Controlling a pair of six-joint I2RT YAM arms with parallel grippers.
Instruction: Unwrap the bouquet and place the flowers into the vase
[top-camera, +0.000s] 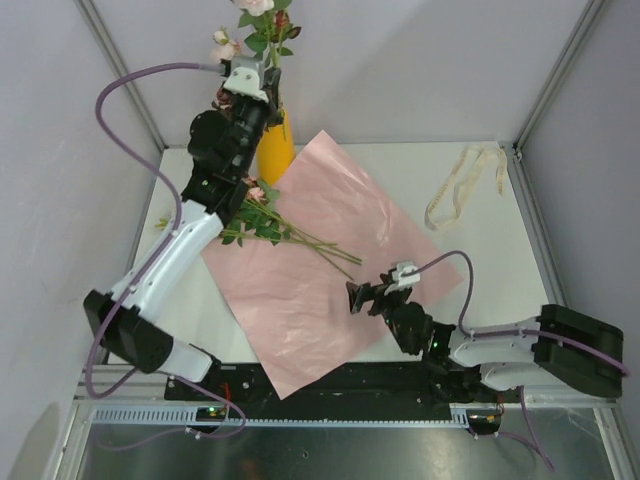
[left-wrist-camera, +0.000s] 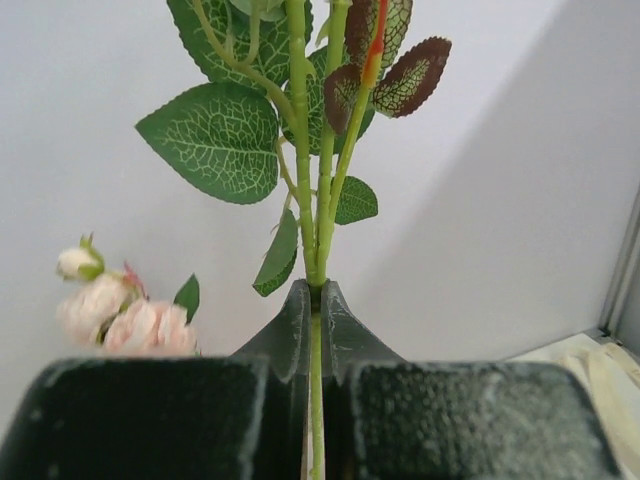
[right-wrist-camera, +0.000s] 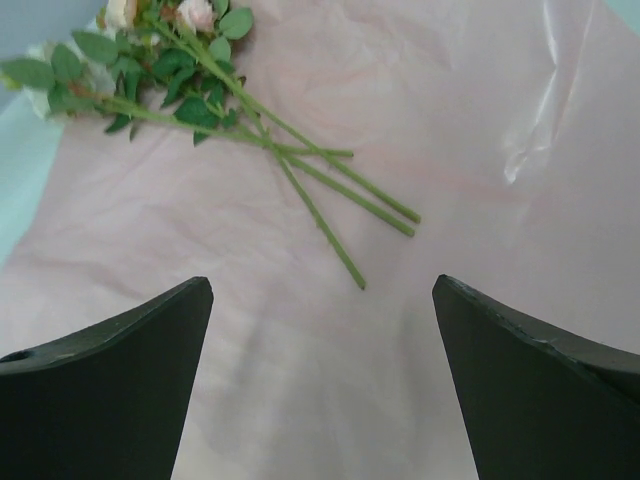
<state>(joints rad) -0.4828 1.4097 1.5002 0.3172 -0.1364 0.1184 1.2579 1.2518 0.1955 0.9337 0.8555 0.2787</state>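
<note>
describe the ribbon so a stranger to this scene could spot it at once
Start at the big pink paper sheet on the white table. Right of its far corner, by the table's back right corner, lies the ribbon. It alone is a cream looped strip, lying off the paper.

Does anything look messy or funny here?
A bit messy: the pink paper sheet lies crooked, its near corner past the table front edge. The cream ribbon sits crumpled far right, and loose roses lie on the paper.

No readable text, labels, brands or numbers in any view. Nothing legible on arms, paper or surface.
</note>
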